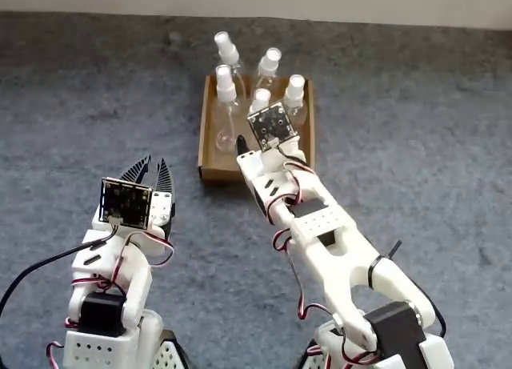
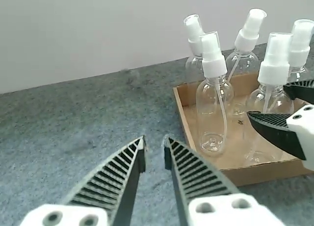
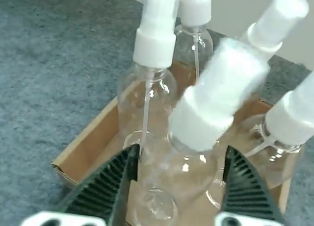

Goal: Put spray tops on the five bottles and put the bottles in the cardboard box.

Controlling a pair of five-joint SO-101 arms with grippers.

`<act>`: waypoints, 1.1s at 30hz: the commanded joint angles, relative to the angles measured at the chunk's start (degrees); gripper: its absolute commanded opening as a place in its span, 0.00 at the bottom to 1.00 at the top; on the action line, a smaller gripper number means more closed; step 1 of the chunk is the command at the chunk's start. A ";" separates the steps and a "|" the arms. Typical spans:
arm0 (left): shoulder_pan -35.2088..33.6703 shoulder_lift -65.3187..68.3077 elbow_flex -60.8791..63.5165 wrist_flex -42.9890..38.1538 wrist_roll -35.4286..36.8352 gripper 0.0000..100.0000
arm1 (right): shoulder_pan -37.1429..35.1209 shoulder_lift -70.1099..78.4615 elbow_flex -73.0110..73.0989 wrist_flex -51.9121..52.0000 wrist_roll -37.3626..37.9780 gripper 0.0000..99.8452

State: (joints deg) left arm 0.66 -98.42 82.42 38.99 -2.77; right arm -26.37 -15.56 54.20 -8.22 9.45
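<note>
Box (image 1: 206,137): sits on the table (image 1: 416,113) with bottles in it. All five bottles have spray tops on.
Back bottles (image 1: 226,49): two stand by the far wall. I cannot tell if they are inside or just behind it.
Leaning bottle (image 3: 186,172): in the box, tipped a bit, between the right jaws.
Right jaws: wide, one on each side of the leaning bottle. I cannot tell if they press it.
Left jaws: a narrow gap, holding nothing, over the table beside the box.
Step now: I think it is setting this bottle down.
How to do it well: stand it straight with its bottom flat. Then lift straight up so no other bottle gets bumped.
</note>
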 commanded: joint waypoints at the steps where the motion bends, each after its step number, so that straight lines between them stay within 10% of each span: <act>1: -0.31 -0.48 -0.22 -1.32 0.00 0.03 | -0.84 -1.27 -0.40 -0.31 0.53 0.22; 33: -0.31 -0.40 -0.22 -1.32 0.00 0.03 | -1.45 -8.31 -0.48 6.20 0.62 0.22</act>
State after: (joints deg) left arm 0.66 -98.42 82.42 38.99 -2.77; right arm -27.25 -21.10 54.20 -2.33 9.45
